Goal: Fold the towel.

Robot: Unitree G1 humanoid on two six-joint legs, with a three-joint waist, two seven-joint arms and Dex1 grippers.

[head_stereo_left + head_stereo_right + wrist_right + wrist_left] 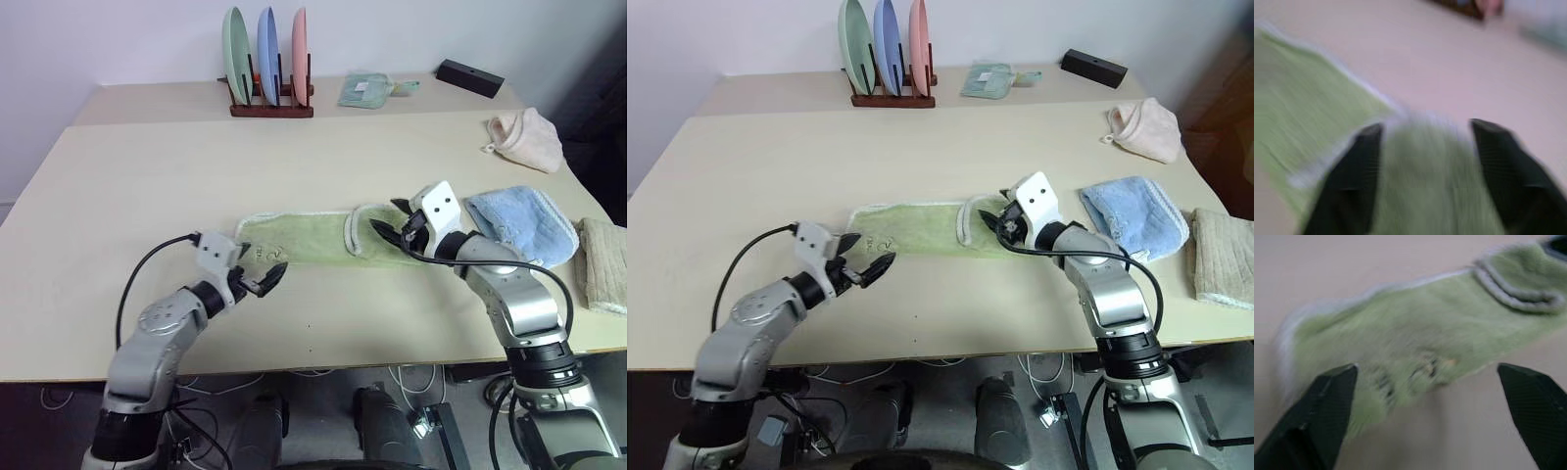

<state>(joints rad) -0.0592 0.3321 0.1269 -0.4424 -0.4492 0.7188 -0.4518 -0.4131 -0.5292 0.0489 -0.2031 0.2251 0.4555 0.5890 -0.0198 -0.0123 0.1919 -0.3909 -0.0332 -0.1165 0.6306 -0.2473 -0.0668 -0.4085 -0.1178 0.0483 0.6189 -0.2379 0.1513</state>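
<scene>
**Towel's a long strip now, next fold needs both ends grabbed clean**

Standing here watching: the light green terry towel with white stitched edging (pixel 299 238) lies flat on the pale wooden worktop (pixel 147 176) as a long narrow band, and one end is already flipped back over itself, right in front of the right fingers (pixel 400 210). The small dark embroidered mark (pixel 261 253) sits at the other end, just ahead of the left fingers (pixel 275 273).

The left gripper (pixel 257 268) has its fingers spread wide, holding nothing, hovering just off the near corner of the cloth. The right gripper (pixel 392 219) is also spread, with the folded-over lip sitting between its fingers in the wrist view; I can't tell if it's actually touching the cloth.

My take on doing this bit well:
- Left side should slide forward so one finger goes under the corner and one over, then pinch on the white edging, not the fluffy middle.
- Right side should pin or pinch that flipped end so the band doesn't drag.
- Lift low and carry the marked end straight across to meet the other edge, keeping the edging lined up.

The light blue folded cloth (pixel 519 223) sits just beside the right wrist, so don't snag it.
</scene>
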